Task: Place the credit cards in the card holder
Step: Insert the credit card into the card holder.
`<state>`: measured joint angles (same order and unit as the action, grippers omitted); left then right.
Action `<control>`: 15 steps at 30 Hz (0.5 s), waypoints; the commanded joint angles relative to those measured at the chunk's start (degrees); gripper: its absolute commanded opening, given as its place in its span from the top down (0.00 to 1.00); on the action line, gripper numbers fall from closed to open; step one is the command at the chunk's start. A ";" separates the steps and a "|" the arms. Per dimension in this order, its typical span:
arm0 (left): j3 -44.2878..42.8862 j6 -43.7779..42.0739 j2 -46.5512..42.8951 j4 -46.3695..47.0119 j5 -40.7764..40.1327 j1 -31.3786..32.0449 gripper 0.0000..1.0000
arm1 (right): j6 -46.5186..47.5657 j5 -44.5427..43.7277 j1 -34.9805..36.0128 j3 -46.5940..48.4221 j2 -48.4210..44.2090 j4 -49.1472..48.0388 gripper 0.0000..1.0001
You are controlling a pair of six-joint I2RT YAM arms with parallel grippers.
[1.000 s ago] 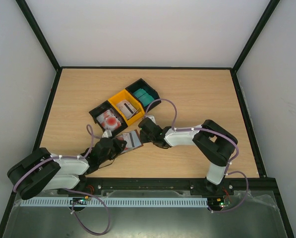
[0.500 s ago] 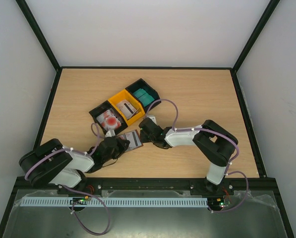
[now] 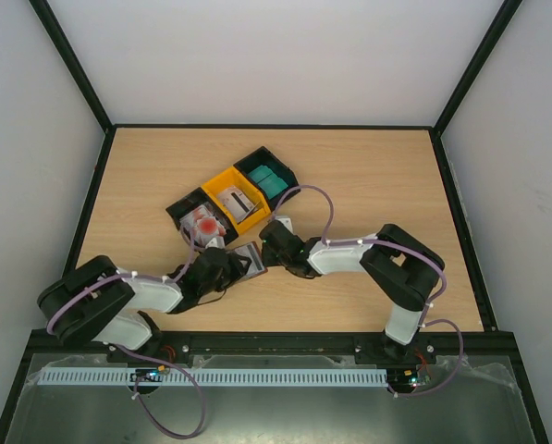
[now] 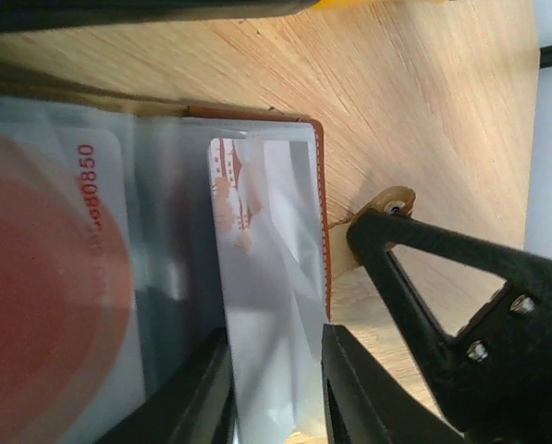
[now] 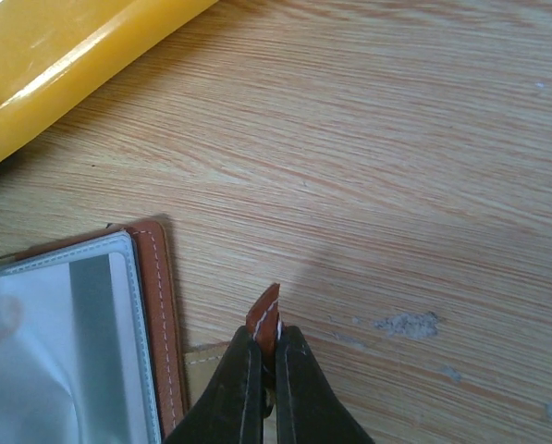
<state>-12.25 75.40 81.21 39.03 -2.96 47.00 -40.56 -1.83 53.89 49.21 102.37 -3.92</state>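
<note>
- the left claw (image 4: 276,370) is seen with its two fingers parted partway; the near end of a white card with red markings (image 4: 257,240) is framed in the gap between them (whether either finger touches it cannot be told).
- that card is laid flat on the open card holder (image 4: 320,213) and runs straight ahead of the left claw's fingertips, alongside the holder's brown stitched edge; whether it is inside the clear sleeve or on top of it cannot be told.
- a second card with a large red disc (image 4: 44,277) and printed digits is seen behind clear plastic, to the left of the left claw.
- the right claw (image 5: 267,356) is closed tight, and a small brown tab (image 5: 264,319) of the holder is pinched between its fingertips, standing up out of them.
- the body of the holder is spread flat on the wooden table (image 5: 396,139) just to the left of the right claw, with a grey band visible under its clear sleeve.
- from the left claw, the right claw is found close by on the right, at the holder's brown edge.
- a row of three bins is set beyond both claws: a black bin (image 3: 176,211) with white and red cards (image 3: 202,222) nearest the left claw, a yellow bin (image 5: 54,74) with grey cards (image 3: 236,201) ahead and to the left of the right claw, and a second black bin (image 3: 288,172) with teal cards (image 3: 269,180) farthest away.
</note>
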 commanded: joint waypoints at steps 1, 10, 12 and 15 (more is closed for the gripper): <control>-3.39 -5.26 -2.86 -11.73 0.70 0.43 0.68 | -2.91 -3.20 0.68 -2.70 -0.56 7.70 0.98; -6.33 -8.27 -9.55 -21.61 1.28 -0.02 0.32 | -7.41 -8.81 0.17 -5.87 -3.14 10.25 0.98; -6.73 -9.17 -10.97 -23.02 2.07 -0.51 0.27 | -8.09 -10.81 -0.26 -6.43 -4.34 11.28 0.98; -8.15 -11.51 -13.23 -26.53 3.33 -2.04 0.21 | -8.67 -13.85 -1.40 -7.32 -5.95 12.77 0.98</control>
<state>-18.09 67.44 70.89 19.18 -1.28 46.48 -46.98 -9.34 53.89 44.60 97.73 -0.10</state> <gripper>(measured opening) 0.760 0.020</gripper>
